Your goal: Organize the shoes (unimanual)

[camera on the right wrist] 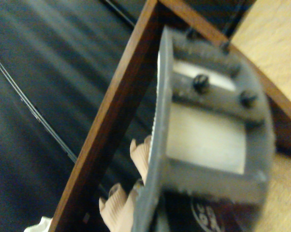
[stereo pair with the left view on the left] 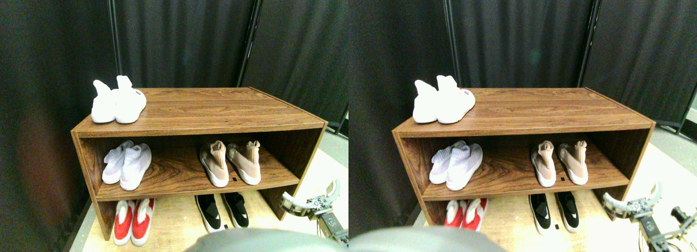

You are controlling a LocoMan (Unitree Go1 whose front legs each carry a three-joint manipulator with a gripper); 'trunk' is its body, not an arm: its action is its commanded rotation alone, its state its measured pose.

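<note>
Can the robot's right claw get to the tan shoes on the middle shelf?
Probably yes. The right gripper sits open just outside the shelf's open front, and nothing stands between it and the tan shoes.

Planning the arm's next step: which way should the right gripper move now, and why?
Probably up and leftward toward the tan pair on the middle shelf. The right gripper hangs open outside the rack's right end, holding nothing, and those two shoes sit apart, toes splayed.

Shelf top, front left corner: one pair
Middle board: pairs at left and right
Floor under shelf: two more pairs
</note>
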